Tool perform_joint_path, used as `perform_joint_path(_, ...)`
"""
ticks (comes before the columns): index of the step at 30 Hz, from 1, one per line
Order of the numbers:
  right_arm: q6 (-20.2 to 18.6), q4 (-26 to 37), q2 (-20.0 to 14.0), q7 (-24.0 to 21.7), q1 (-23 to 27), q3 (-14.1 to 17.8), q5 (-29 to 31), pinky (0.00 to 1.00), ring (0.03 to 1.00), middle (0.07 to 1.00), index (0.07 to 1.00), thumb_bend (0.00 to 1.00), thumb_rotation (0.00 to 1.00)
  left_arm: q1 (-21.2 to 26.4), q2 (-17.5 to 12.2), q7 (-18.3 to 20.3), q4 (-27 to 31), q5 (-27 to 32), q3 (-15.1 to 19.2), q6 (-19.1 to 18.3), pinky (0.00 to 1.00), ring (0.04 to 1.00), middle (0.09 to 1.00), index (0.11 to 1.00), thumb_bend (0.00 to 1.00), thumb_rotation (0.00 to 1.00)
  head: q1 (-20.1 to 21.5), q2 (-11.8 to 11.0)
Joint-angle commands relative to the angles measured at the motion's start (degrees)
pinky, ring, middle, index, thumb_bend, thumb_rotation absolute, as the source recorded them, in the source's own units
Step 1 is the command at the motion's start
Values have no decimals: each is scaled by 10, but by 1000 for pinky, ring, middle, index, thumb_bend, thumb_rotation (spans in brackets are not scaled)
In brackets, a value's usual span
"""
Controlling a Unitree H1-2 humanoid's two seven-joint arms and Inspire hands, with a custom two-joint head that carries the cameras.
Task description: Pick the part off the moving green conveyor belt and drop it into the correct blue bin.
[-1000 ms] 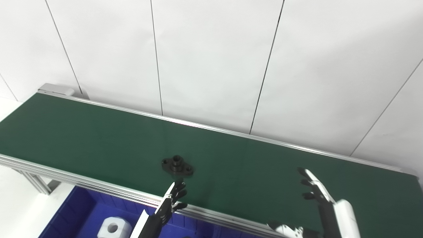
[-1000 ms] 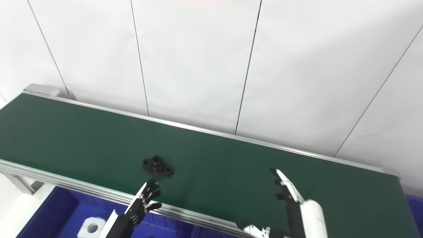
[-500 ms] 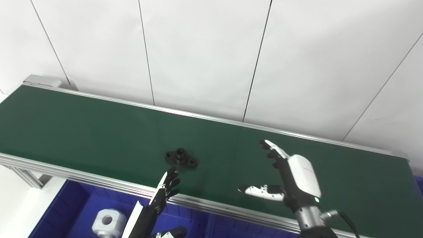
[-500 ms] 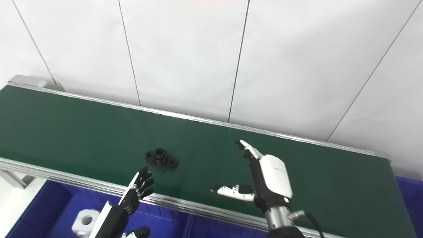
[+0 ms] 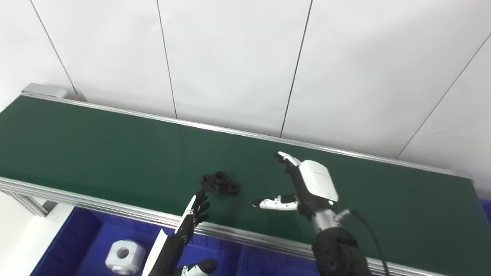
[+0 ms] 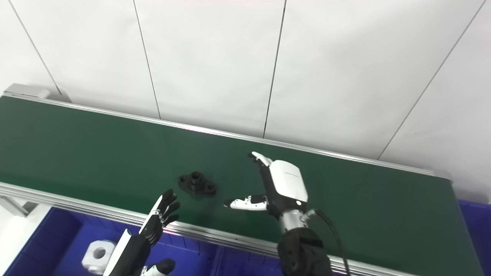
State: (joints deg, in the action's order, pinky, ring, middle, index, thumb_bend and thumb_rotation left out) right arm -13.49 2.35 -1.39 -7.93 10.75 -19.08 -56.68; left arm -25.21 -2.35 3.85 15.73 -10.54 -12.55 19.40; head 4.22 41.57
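Black flanged part [image 5: 220,183] lies flat on the green conveyor belt [image 5: 96,149], toward its near edge, untouched by either hand. Right hand [image 5: 307,184] is over the belt just right of the part, wide open and empty: fingers [image 5: 285,158] extended toward the far rail, thumb [image 5: 274,202] pointing left toward the part. Left hand [image 5: 193,212] sits at the near rail [image 5: 96,205], just in front of the part, fingers straight and slightly spread, holding nothing. Blue bin [image 5: 82,239] below the rail holds a white block [image 5: 124,256] with a round hole.
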Motion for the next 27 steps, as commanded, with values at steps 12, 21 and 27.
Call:
perform_joint_path(12,-33,-78,21,32,67,-46,-18,548,691,798,824,960,421,-7,11,-5,31,-8,-9,4,891,954,991,1000,734,787,-10,5)
perform_joint_path(21,-31,-128,28,53,80,-75,-14,525,672,776,773,953,401,-12,18,-5,40,-15,-12,-1,885,947,984,1000,744,792,-15,9)
perform_joint_path(27,-32,-143,32,55,81,-88,-5,292,420,604,699,896,359,-15,21,-7,44,-17,-14,-4,880,942,984,1000,746,791,-18,12)
